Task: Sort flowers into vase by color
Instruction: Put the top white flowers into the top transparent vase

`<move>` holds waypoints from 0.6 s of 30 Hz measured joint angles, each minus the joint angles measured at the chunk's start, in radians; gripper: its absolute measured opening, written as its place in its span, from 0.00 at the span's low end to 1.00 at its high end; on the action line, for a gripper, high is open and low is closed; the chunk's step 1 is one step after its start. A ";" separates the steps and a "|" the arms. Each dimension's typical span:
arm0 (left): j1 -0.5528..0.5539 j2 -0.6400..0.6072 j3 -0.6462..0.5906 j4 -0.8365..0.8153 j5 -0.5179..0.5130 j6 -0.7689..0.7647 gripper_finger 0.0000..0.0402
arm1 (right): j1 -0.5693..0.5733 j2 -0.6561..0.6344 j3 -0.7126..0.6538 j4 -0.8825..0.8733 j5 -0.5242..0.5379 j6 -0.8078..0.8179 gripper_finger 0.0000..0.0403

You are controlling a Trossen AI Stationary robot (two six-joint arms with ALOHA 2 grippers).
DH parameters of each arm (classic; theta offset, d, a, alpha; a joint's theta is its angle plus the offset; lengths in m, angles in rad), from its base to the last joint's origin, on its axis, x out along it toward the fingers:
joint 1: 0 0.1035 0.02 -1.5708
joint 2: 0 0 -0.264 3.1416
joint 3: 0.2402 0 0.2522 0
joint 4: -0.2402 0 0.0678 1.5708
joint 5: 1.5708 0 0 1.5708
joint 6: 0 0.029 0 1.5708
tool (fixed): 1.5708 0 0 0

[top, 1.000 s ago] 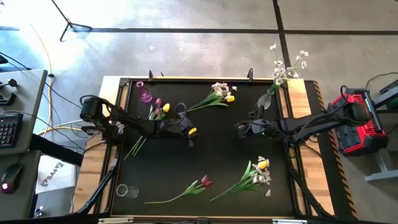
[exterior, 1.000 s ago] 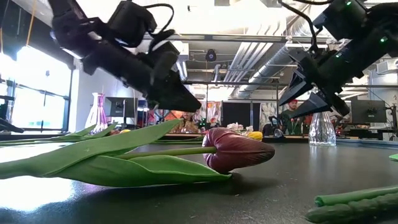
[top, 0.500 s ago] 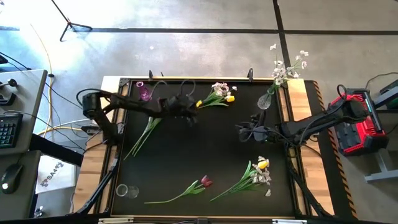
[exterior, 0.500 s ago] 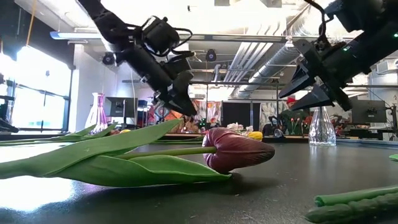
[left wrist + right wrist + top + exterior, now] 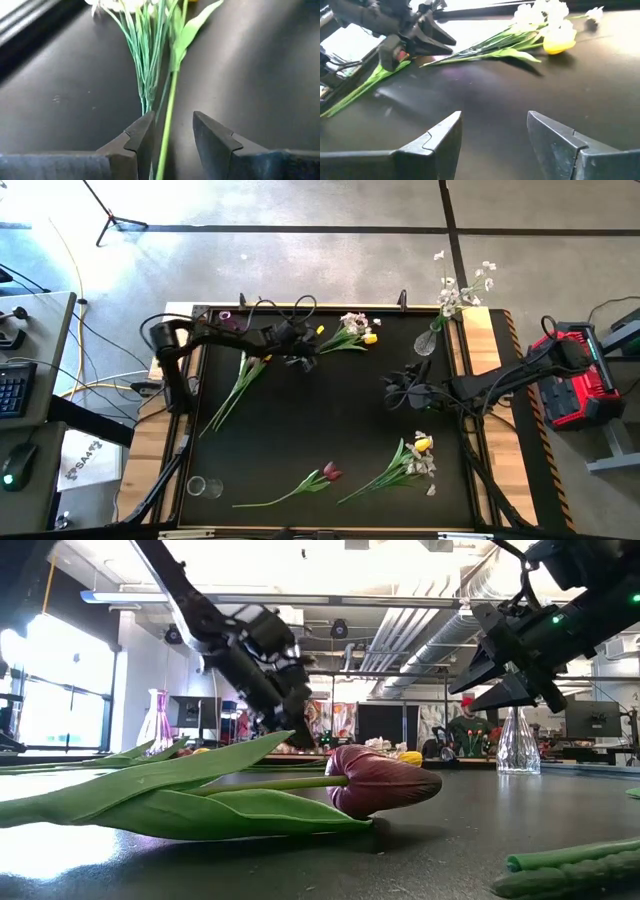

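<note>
High view: black table (image 5: pixel 330 420) w/ flowers scattered. L gripper (image 5: pixel 303 360) near the far edge, fingers apart astride stems of the pale blossom + yellow tulip bunch (image 5: pixel 350 332), not clamped. R gripper (image 5: pixel 392 387) mid-table, fingers wide apart, empty. Dark red tulip (image 5: pixel 326 473) near front edge; clear vase (image 5: pixel 426 342) w/ pale sprays at far right corner.

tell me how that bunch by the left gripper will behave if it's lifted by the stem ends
Likely light but floppy: the bunch has long thin stems, heads far from the left gripper, so it may droop. The stems lie loose, so some could slip free. Its open jaws straddle only a few.
</note>
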 joint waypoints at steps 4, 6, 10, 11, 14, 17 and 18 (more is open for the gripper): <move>0.010 0.088 0.093 -0.097 -0.002 0.012 0.30 | -0.019 0.000 0.000 -0.006 -0.023 -0.026 0.53; 0.017 0.122 0.147 -0.166 -0.008 0.010 0.30 | -0.026 0.000 0.000 -0.007 -0.041 -0.030 0.53; 0.018 0.128 0.194 -0.256 -0.082 0.000 0.27 | -0.030 0.000 0.000 -0.009 -0.043 -0.030 0.53; 0.019 0.130 0.199 -0.257 -0.082 0.000 0.26 | -0.030 0.000 0.000 -0.009 -0.043 -0.030 0.53; 0.021 0.131 0.215 -0.288 -0.085 -0.003 0.19 | -0.030 0.000 0.000 -0.008 -0.043 -0.030 0.53; 0.020 0.130 0.224 -0.291 -0.085 -0.011 0.14 | -0.030 0.000 0.000 -0.009 -0.045 -0.031 0.53; 0.020 0.130 0.224 -0.290 -0.084 -0.012 0.12 | -0.030 0.000 0.000 -0.009 -0.049 -0.032 0.53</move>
